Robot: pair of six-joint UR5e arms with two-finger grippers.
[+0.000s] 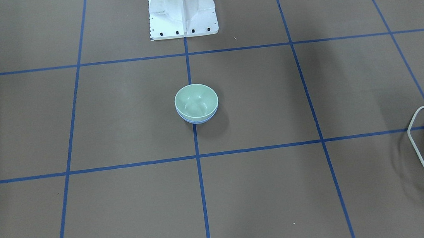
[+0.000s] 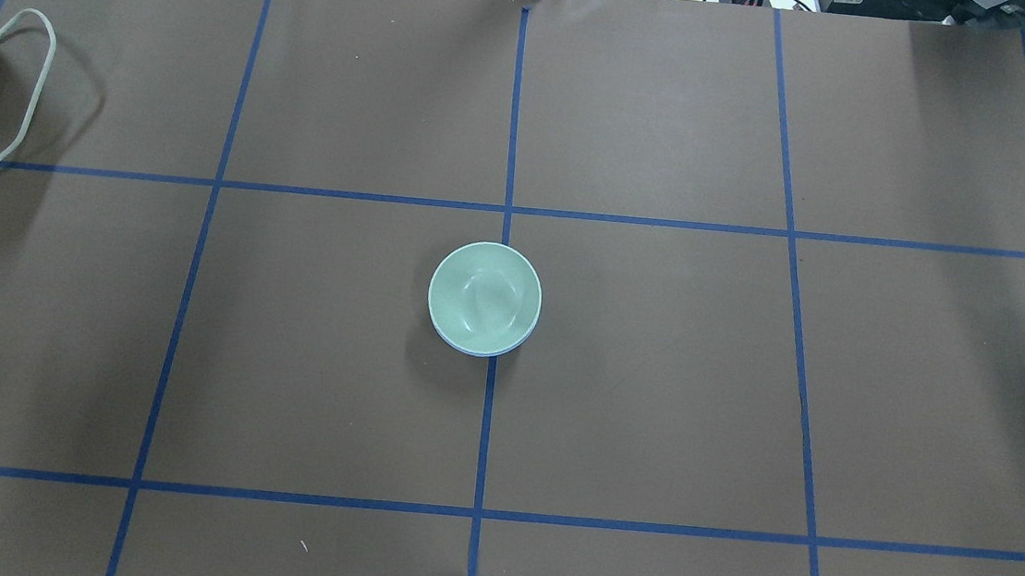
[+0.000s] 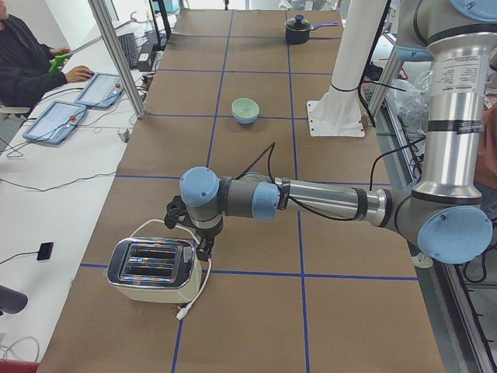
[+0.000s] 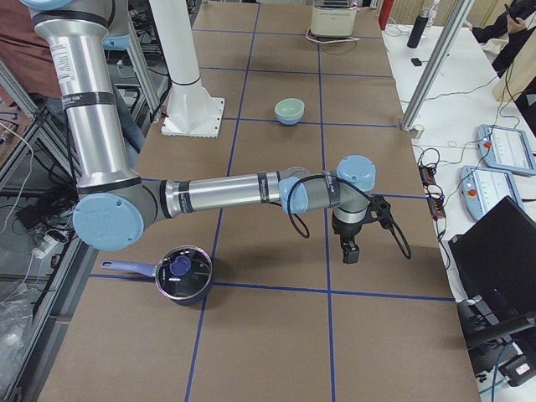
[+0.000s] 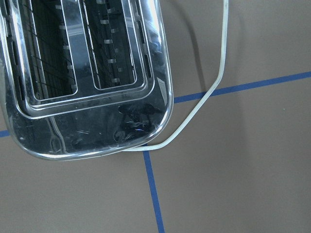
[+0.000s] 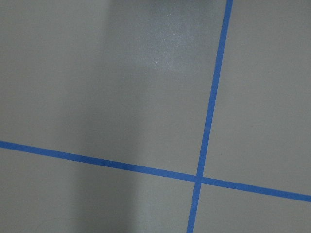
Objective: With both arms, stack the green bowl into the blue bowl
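The green bowl sits nested inside the blue bowl at the table's middle, on the central tape line; only a thin blue rim shows beneath it. The stack also shows in the overhead view. Neither gripper shows in the overhead or front view. My left gripper hangs over the toaster at the table's left end, far from the bowls. My right gripper points down over bare table at the right end. I cannot tell whether either is open or shut.
A chrome toaster with a white cord stands under the left wrist. A dark pot with a lid sits near the right arm. The white pedestal stands behind the bowls. Operators' tablets lie beyond the far table edge.
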